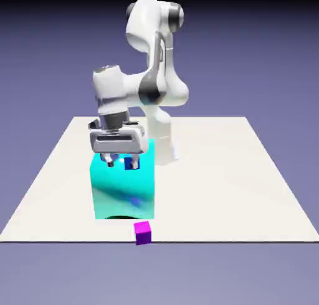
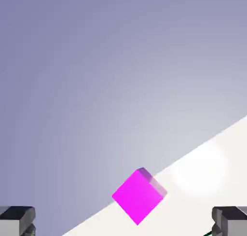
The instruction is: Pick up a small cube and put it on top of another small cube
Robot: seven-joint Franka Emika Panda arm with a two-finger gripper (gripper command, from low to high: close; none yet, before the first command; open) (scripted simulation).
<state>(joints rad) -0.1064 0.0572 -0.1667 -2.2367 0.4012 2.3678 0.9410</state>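
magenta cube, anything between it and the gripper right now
Nothing visible. In the hand view the magenta cube sits at the table's edge with no object between it and the open gripper. In the exterior view the gripper hangs above the big cyan block, the cube lying apart from that block.

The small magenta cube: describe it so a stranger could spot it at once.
Find the white table and the big cyan block on it. Just in front, at the table's near edge, sits the small cube. It is tiny, with a magenta top and purple sides, unlike the large cyan block.
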